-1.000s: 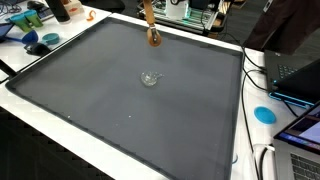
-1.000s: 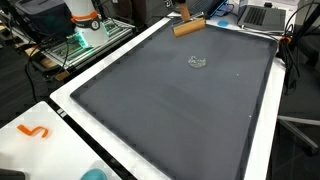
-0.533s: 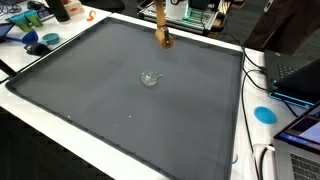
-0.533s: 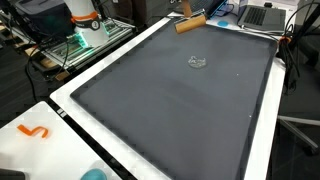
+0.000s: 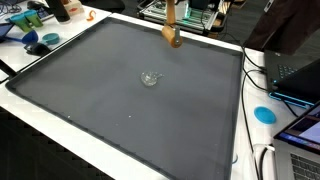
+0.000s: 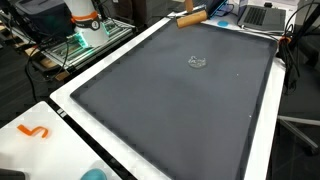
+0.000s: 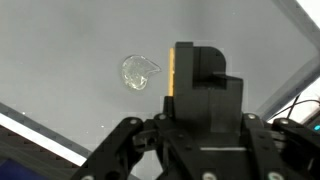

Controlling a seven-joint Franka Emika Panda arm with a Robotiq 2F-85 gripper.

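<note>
The hand (image 7: 197, 58) comes up from the bottom edge of the wrist view. Its black fingers are drawn narrow and clamped on a tan wooden tool (image 7: 172, 76), of which only a thin strip shows along their left side. An exterior view shows the whole tool (image 5: 172, 37) hanging near the top edge of the frame, right of centre, above the far border of the large dark grey mat (image 5: 200, 115). The mat covers most of the white tabletop (image 5: 30, 125).

A small clear crumpled container (image 5: 150, 78) lies alone at the middle of the mat, well apart from the tool. It is too small to tell whether it holds anything. In the wrist view it sits just left of the fingers, see-through against the grey.

Only an exterior view shows a blue round bowl (image 5: 48, 40) at the upper left and a blue round disc (image 5: 264, 114) at the right edge, both off the mat. Another exterior view shows an orange squiggle-shaped piece (image 6: 35, 131) on the tabletop at the lower left.
</note>
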